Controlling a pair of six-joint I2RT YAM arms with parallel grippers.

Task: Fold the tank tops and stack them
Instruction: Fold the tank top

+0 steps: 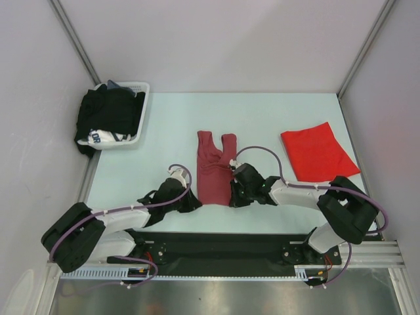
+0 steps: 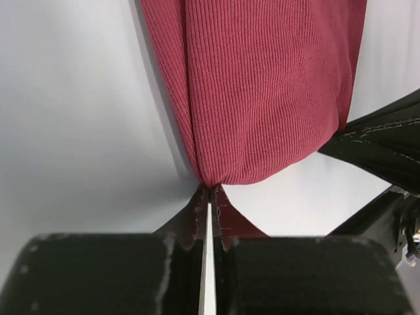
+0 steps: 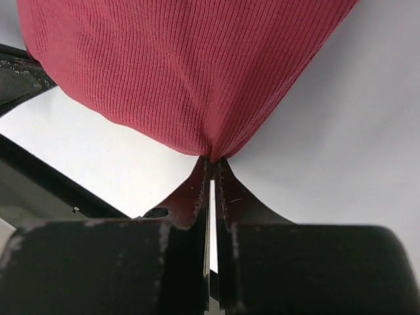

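The maroon tank top (image 1: 214, 172) lies in the middle of the table (image 1: 151, 174), between the two arms. It is folded into a narrow lengthwise strip, with its two shoulder straps pointing to the far side and its hem toward the near edge. Up close the cloth is a fine ribbed knit of dusty red, bunching into soft creases where it is caught. The left gripper (image 2: 209, 195) is pinched together on the near left corner of the hem, and the right gripper (image 3: 211, 165) is clamped on the near right corner. The bright red tank top (image 1: 319, 151) rests well apart at the right, folded flat into a slightly skewed square. At the far left a white basket (image 1: 142, 88) holds black garments (image 1: 108, 113) and a white cloth (image 1: 97, 138) with dark lettering.
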